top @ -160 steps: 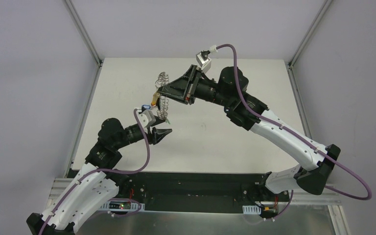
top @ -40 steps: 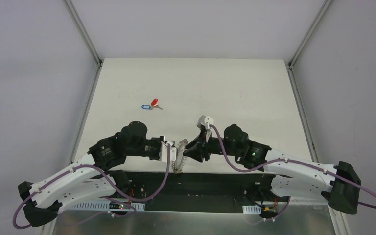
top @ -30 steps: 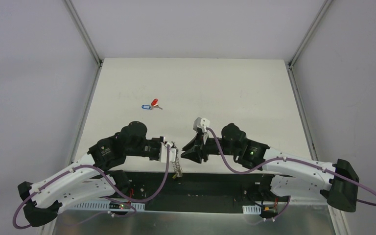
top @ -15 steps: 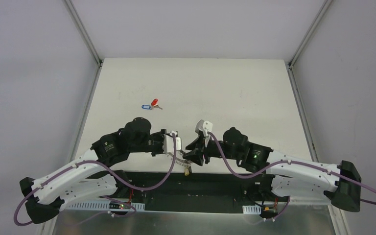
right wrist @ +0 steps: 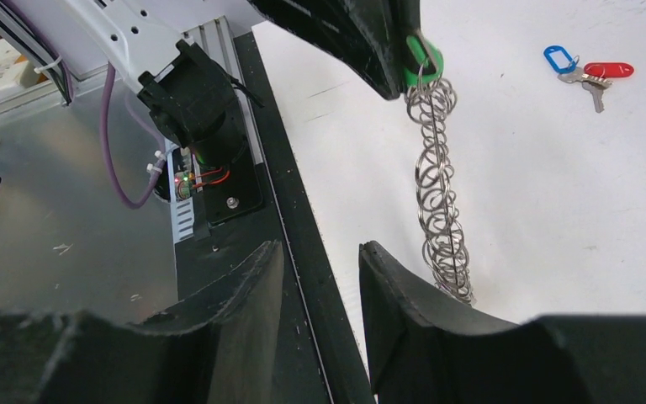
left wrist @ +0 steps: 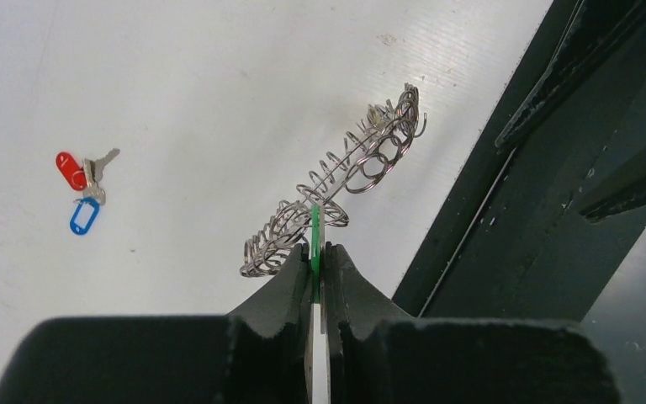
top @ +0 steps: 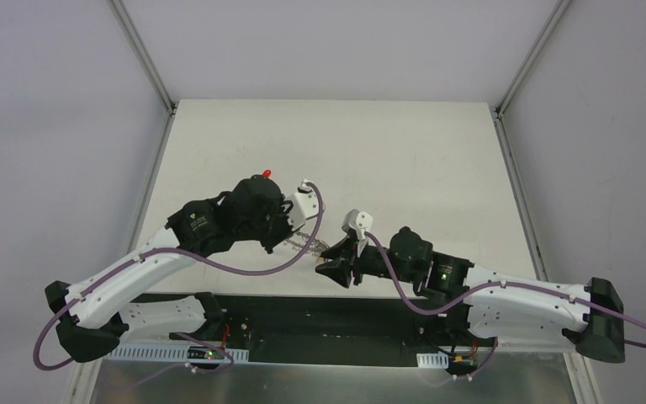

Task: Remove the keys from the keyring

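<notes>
My left gripper [left wrist: 317, 261] is shut on the green head of a key [left wrist: 314, 240]. The silvery keyring [left wrist: 345, 172], fringed with wire loops, hangs from that key above the table. In the right wrist view the green key [right wrist: 425, 59] is at the top and the keyring [right wrist: 437, 185] dangles below it. My right gripper [right wrist: 320, 261] is open and empty, just beside the ring's lower end. From above, the keyring [top: 304, 246] shows between the left gripper [top: 288, 242] and the right gripper [top: 334, 263]. A red key [left wrist: 71, 170] and a blue key [left wrist: 84, 216] lie loose on the table.
The white table [top: 404, 151] has metal posts at its far corners. A black rail [top: 345, 307] runs along the near edge, with a metal shelf [right wrist: 50, 210] below it. The left arm hides most of the loose keys from above; only the red key [top: 265, 175] peeks out.
The left arm has risen and swung away from the near edge, carrying the ring by the green key. The right gripper now stands apart from the ring. The left arm now covers the blue key.
</notes>
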